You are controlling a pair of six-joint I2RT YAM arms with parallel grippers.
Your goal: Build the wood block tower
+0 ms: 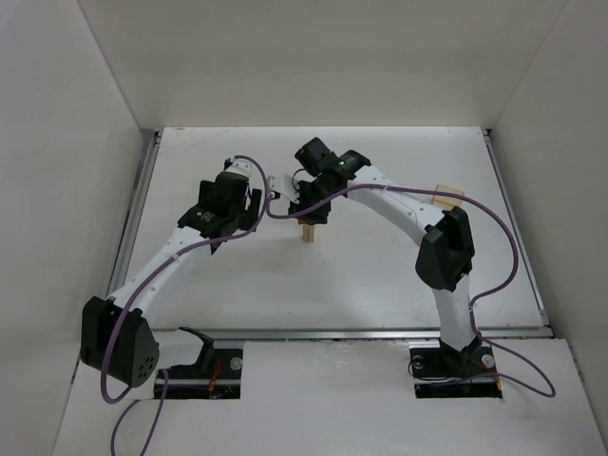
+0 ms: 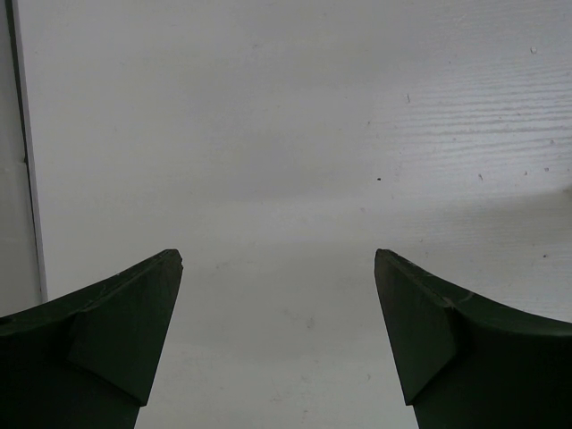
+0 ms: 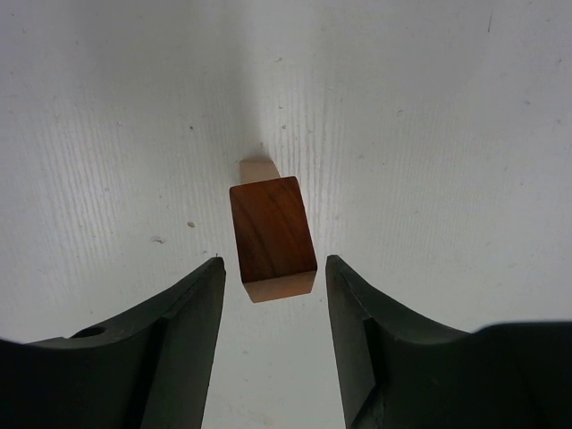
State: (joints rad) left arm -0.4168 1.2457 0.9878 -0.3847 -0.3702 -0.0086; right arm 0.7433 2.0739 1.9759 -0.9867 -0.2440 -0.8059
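The wood block tower stands mid-table: a slim pale tan post with a reddish-brown block on top. In the right wrist view the reddish-brown block sits on the pale post, just ahead of and between my fingertips, with a gap on each side. My right gripper is open and directly over the tower. My left gripper is open and empty over bare table, to the left of the tower.
A larger pale tan box lies at the right behind the right arm's elbow. A small white bracket is mounted on my right gripper. White walls enclose the table, with a metal rail along the left edge.
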